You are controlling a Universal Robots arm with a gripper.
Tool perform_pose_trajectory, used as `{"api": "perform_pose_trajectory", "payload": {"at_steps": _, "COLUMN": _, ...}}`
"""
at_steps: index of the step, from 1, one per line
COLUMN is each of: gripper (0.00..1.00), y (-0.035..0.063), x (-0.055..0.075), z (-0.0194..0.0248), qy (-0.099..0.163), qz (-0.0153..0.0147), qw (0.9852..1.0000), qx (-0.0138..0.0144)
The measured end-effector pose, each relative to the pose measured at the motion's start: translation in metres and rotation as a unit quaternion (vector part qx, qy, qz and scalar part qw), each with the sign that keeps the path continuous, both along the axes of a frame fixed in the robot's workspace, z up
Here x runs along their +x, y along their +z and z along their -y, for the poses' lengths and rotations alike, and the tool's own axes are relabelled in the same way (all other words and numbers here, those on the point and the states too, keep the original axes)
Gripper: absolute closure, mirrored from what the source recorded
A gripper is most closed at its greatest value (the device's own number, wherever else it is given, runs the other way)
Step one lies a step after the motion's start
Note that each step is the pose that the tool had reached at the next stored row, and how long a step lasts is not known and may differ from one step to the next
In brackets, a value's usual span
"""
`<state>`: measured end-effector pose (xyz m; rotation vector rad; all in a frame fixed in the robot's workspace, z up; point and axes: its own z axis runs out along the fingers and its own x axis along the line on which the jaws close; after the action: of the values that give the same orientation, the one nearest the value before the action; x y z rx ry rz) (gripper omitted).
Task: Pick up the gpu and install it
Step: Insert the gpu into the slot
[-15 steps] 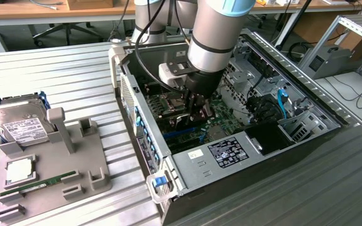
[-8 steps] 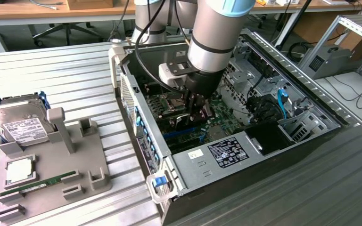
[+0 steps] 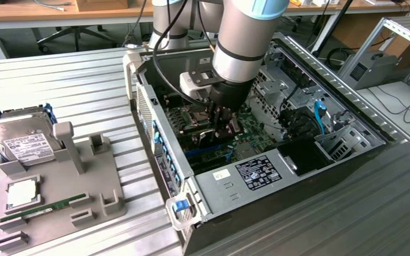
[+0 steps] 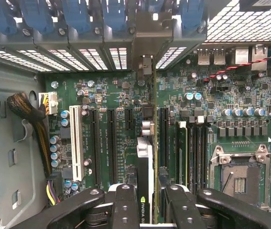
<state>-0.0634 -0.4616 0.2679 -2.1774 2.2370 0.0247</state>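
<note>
Gripper clamped on gpu | arm points steeply down into computer case | gpu edge-on above motherboard

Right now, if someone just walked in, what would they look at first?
The big grey robot arm reaching down into the open computer case, mid exterior view. In the wrist view its black fingers pinch the gpu edge-on over the green motherboard. A silver hard drive lies at the exterior view's left.
</note>
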Motion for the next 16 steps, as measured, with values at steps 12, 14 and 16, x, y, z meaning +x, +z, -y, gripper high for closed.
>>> {"api": "perform_pose_trajectory", "payload": {"at_steps": 12, "gripper": 0.73, "y": -0.0034, "x": -0.0006, "z": 0.0, "qy": 0.0, "qz": 0.0, "qw": 1.0, "qx": 0.0}}
{"api": "perform_pose_trajectory", "payload": {"at_steps": 14, "gripper": 0.73, "y": -0.0046, "x": -0.0011, "z": 0.0, "qy": 0.0, "qz": 0.0, "qw": 1.0, "qx": -0.0001}}
{"api": "perform_pose_trajectory", "payload": {"at_steps": 16, "gripper": 0.73, "y": -0.005, "x": -0.0012, "z": 0.0, "qy": 0.0, "qz": -0.0001, "qw": 1.0, "qx": -0.0002}}
